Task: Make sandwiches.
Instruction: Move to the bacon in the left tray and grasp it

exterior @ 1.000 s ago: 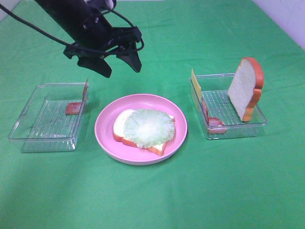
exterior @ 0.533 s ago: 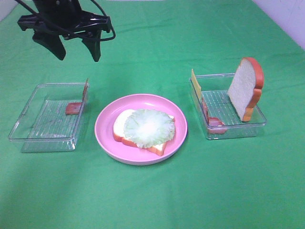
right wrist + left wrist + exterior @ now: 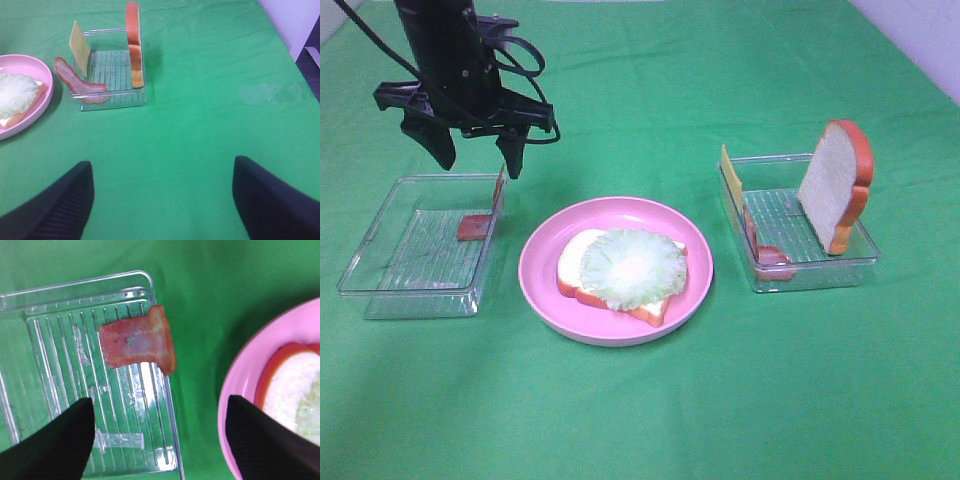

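The left gripper (image 3: 478, 165) hangs with jaws spread wide, holding and touching nothing, above the far right edge of the left clear ribbed plastic tray (image 3: 380, 235). Below it, one pink-red toy bacon strip (image 3: 137, 342) lies on that tray's floor, one end bent up at the right wall. The right gripper (image 3: 162, 200) is likewise wide open and empty, over the bare green cloth (image 3: 165, 125).

Count: two trays, one round pink plate (image 3: 545, 255), two bread slices, two bacon strips, one lettuce leaf, one cheese slice. On the plate, between the trays, the flat white bread slice with orange-brown crust (image 3: 575, 285) carries the pale green lettuce leaf (image 3: 632, 267). The right clear plastic tray (image 3: 820, 275) holds the upright bread slice (image 3: 835, 185) at its right side, the thin yellow cheese slice (image 3: 731, 172) at its far left corner and the second bacon strip (image 3: 770, 258) at its near left corner. All rests on the cloth; a white wall (image 3: 930, 40) shows at far right.
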